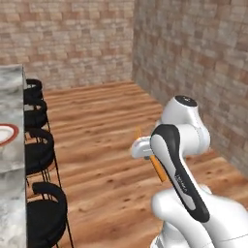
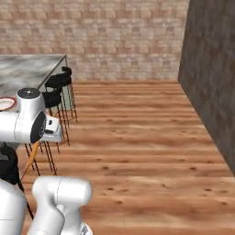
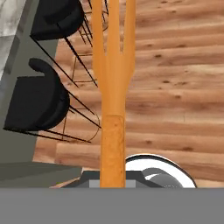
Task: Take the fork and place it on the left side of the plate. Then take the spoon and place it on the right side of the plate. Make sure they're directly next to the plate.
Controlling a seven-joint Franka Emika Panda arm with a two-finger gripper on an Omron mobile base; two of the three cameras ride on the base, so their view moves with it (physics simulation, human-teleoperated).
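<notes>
The orange fork (image 3: pixel 113 87) runs straight up the middle of the hand view, tines at the top, and my gripper (image 3: pixel 113 181) is shut on its handle. In the left base view the fork (image 1: pixel 159 169) slants through the hand (image 1: pixel 142 147), held in the air over the wooden floor, well to the right of the counter. Its handle (image 2: pixel 29 163) also pokes out below the arm in the right base view. The plate (image 1: pixel 7 134), cream with a red-brown rim, lies on the marble counter at the far left, and its edge (image 2: pixel 5 104) peeks out behind the arm. The spoon is out of view.
A marble counter (image 1: pixel 11 92) runs along the left, with several black bar stools (image 1: pixel 39 150) lined up against it (image 3: pixel 39 100). Brick walls (image 1: pixel 193 53) close the room at the back and right. Open wooden floor (image 2: pixel 137 133) stretches between the stools and the walls.
</notes>
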